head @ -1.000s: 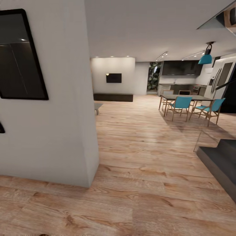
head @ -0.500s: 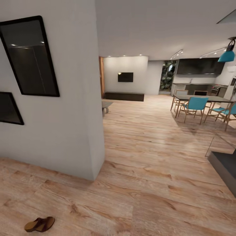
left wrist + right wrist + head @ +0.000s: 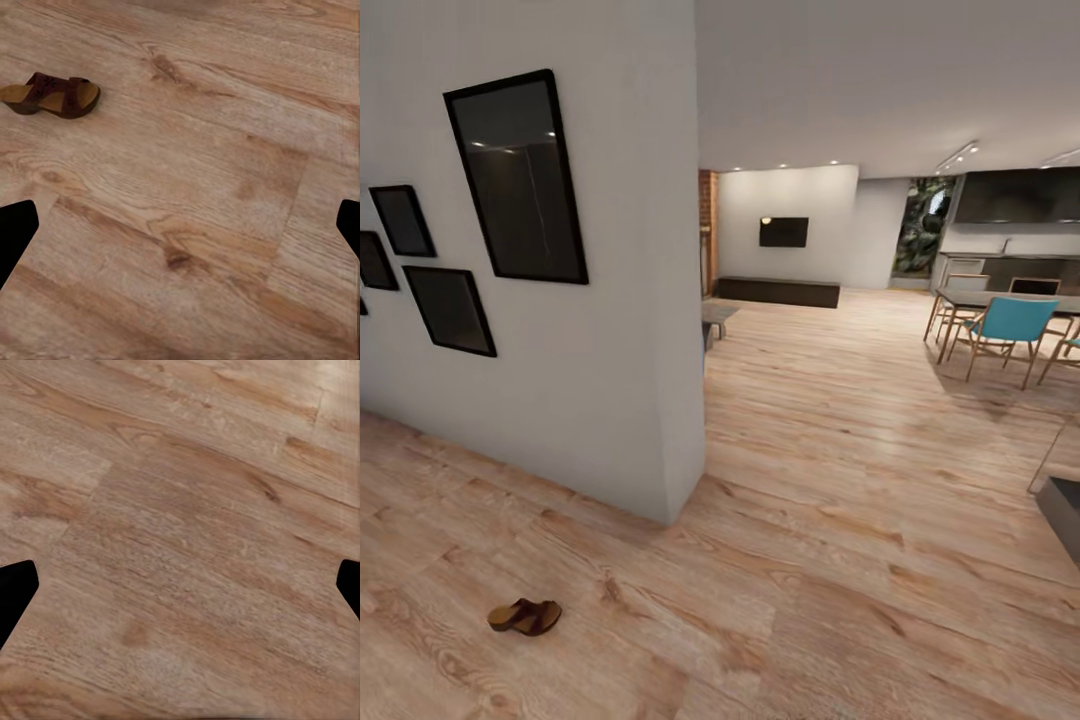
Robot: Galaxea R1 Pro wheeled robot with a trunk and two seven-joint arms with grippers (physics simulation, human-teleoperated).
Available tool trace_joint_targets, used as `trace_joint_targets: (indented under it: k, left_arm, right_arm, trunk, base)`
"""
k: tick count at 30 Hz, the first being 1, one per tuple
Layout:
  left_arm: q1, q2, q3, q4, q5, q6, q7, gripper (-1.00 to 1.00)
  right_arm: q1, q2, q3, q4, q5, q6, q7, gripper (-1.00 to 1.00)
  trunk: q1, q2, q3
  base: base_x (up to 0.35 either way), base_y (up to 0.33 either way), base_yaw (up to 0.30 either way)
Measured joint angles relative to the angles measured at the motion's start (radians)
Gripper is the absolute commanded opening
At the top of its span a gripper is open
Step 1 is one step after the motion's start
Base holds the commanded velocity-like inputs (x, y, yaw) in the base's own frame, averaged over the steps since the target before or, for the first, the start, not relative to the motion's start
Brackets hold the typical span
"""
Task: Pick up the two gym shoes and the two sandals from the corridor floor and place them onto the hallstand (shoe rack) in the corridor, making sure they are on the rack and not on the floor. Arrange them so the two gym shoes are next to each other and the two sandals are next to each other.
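One brown sandal (image 3: 525,616) with a tan footbed lies on the corridor floor (image 3: 810,560), low at the left of the head view, in front of the white wall. In the left wrist view the same sandal (image 3: 52,95) rests on the planks, well off to one side of my left gripper (image 3: 181,232). That gripper is open, its dark fingertips (image 3: 15,236) far apart over bare wood. My right gripper (image 3: 180,592) is open too, above plain floor (image 3: 187,510). The gym shoes and the hallstand are out of view.
A white wall corner (image 3: 670,400) hung with black frames (image 3: 520,180) juts out left of centre. Beyond it the floor runs to a living area with a dark bench (image 3: 778,291). A dining table with teal chairs (image 3: 1008,325) stands far right, and a dark step (image 3: 1065,505) sits at the right edge.
The whole head view has swung left, so the camera turned. The wall frames and the sandal have come into the picture; the dining chairs have slid toward the right edge.
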State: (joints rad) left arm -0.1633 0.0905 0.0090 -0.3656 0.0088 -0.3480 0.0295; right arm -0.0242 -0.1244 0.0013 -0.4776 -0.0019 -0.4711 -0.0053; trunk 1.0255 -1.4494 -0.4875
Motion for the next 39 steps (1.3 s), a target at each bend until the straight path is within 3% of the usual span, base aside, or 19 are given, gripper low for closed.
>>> trace_joint_targets:
  k: [9,39]
  left_arm:
    - [0.000,0.002,0.000,-0.002,0.000,0.000,0.001,1.00]
    - [0.000,0.005,0.001,-0.008,0.000,0.000,0.001,1.00]
  right_arm:
    - [0.000,0.000,0.000,0.000,0.000,0.000,0.000,1.00]
    - [0.000,0.000,0.000,0.000,0.000,0.000,0.000,1.00]
  trunk:
    - [0.000,0.000,-0.009]
    - [0.000,0.000,-0.044]
  base:
    - [-0.157,-0.119,0.234]
    - [-0.004,-0.003,0.215]
